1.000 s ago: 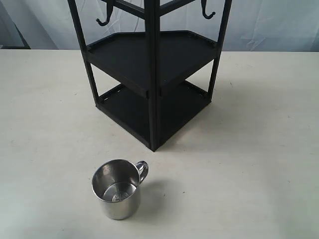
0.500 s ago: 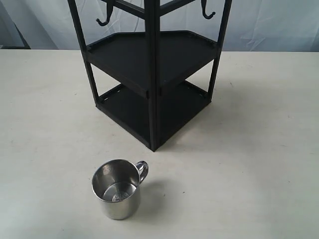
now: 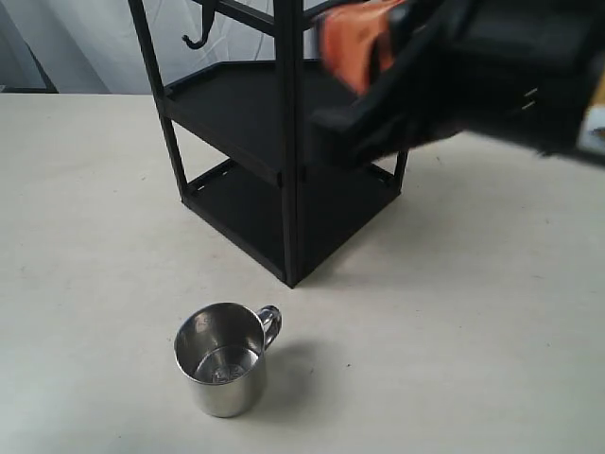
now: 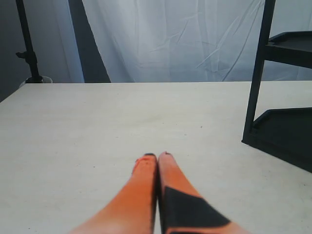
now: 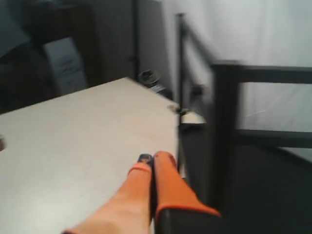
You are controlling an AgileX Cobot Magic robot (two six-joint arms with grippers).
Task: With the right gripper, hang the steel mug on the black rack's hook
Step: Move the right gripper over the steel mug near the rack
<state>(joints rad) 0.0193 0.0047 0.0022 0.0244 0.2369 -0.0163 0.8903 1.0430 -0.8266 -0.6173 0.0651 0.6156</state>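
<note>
Approaching stage only: right gripper (image 5: 152, 158) shut tight, empty, high beside the rack (image 3: 284, 142). Mug (image 3: 223, 357) upright on table (image 3: 492, 312), well apart, untouched. Next: open, descend, grasp rim.

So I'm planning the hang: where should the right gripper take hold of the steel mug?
Grip the steel mug by its rim, probably from above on the side away from the handle. It stands upright, mouth open, and the loop points toward the black rack, so it stays free for a hook.
</note>
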